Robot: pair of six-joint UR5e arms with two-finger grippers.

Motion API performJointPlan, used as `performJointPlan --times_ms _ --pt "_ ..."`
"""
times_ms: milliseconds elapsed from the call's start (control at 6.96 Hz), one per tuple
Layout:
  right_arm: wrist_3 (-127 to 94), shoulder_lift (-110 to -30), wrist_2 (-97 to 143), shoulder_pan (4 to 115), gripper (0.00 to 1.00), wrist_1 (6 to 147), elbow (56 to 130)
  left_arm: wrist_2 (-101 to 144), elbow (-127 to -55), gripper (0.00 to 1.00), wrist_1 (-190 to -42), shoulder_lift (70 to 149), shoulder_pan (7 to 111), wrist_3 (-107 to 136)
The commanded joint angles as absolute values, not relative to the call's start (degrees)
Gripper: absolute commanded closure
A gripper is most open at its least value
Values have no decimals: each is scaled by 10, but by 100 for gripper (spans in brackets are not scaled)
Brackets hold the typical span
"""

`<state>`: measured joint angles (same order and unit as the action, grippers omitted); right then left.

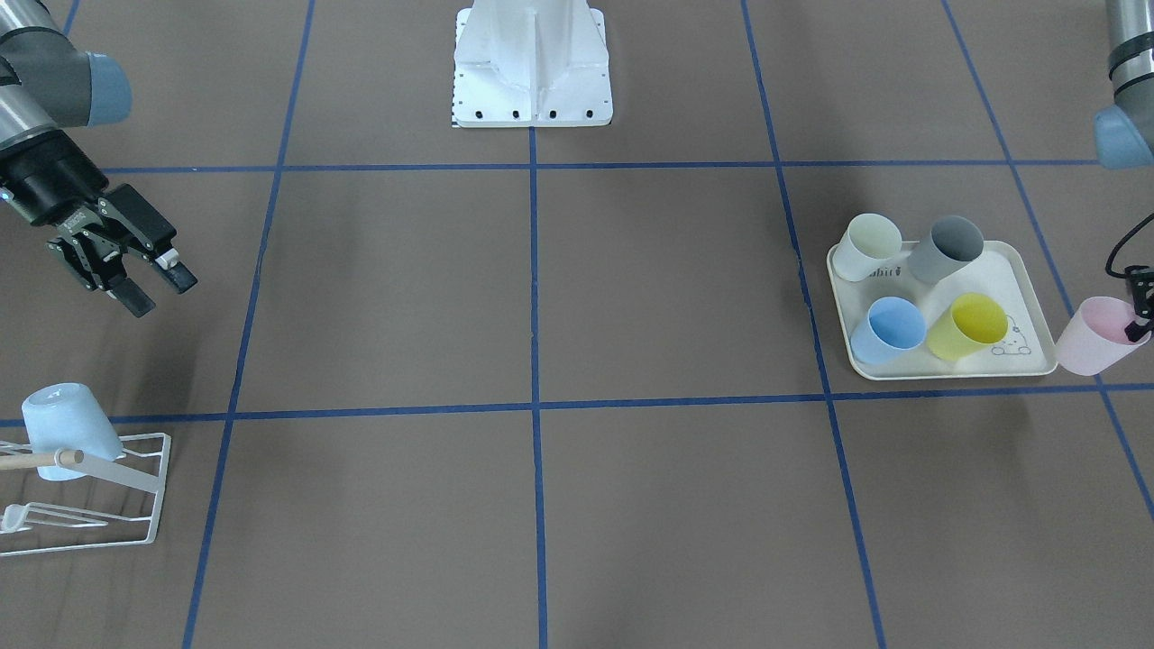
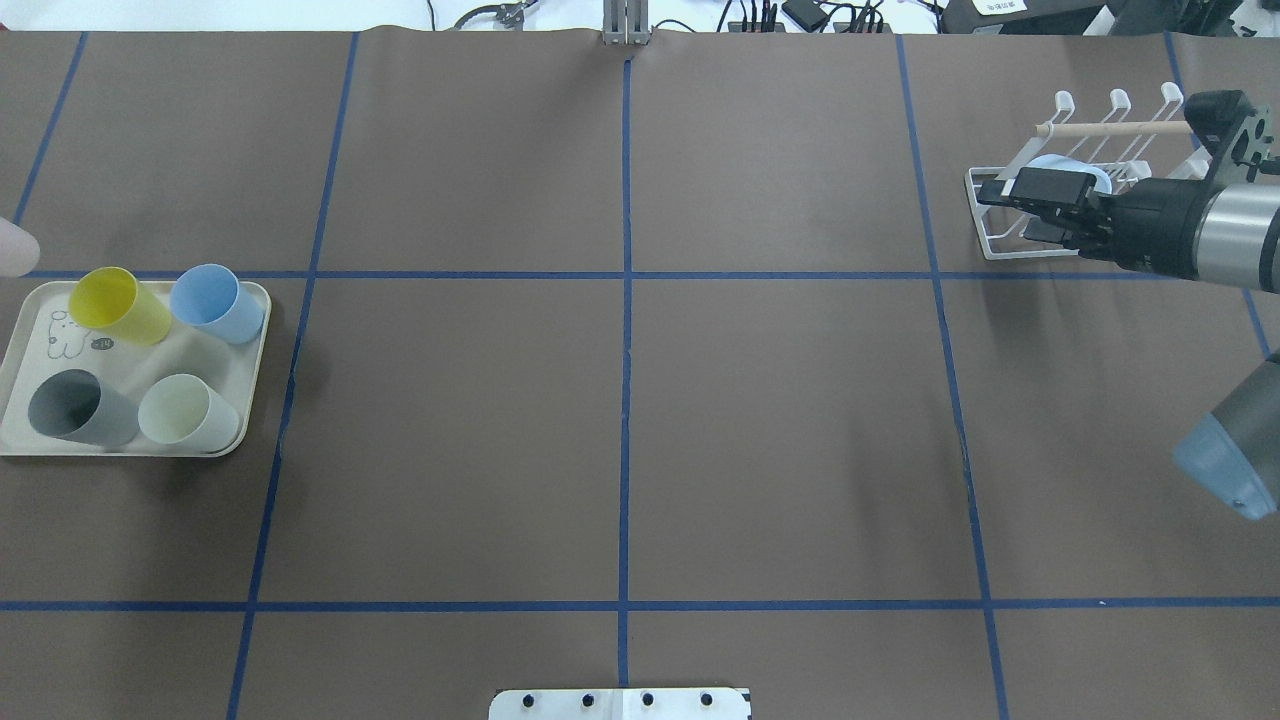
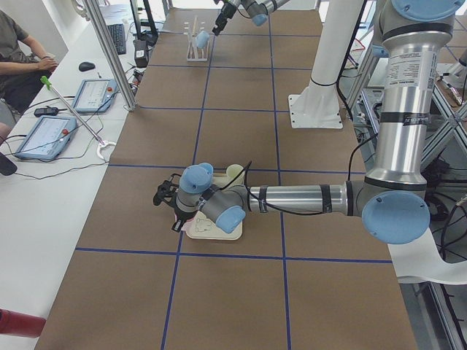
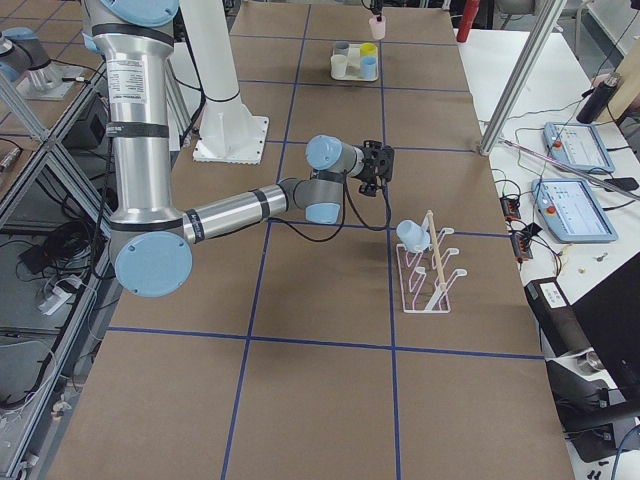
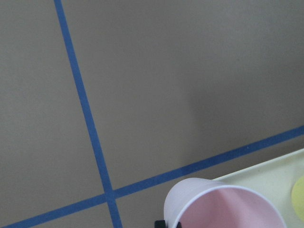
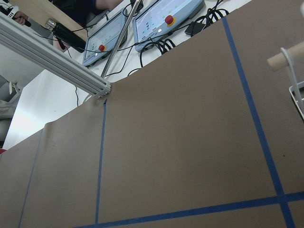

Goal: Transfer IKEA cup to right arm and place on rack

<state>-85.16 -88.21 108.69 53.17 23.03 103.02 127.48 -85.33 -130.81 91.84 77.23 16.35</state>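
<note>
A pink cup hangs tilted just off the tray's outer end, mouth toward the robot. My left gripper is shut on its rim, mostly out of frame. The left wrist view shows the pink cup's mouth, the tray's edge and a bit of the yellow cup above the taped table. The white wire rack with a wooden dowel stands at the table's other end and carries a pale blue cup upside down. My right gripper hovers open and empty on the robot's side of the rack. From overhead, the right gripper overlaps the rack.
A cream rabbit-print tray holds a cream cup, a grey cup, a blue cup and a yellow cup, all lying tilted. The robot's white base stands at the table's edge. Blue tape lines grid the brown table.
</note>
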Motion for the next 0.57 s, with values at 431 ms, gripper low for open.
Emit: performJointPlan --times_ms 431 --pt "-892 -854 1093 525 0 230 1030 1344 -1015 100 -1273 974 752 517"
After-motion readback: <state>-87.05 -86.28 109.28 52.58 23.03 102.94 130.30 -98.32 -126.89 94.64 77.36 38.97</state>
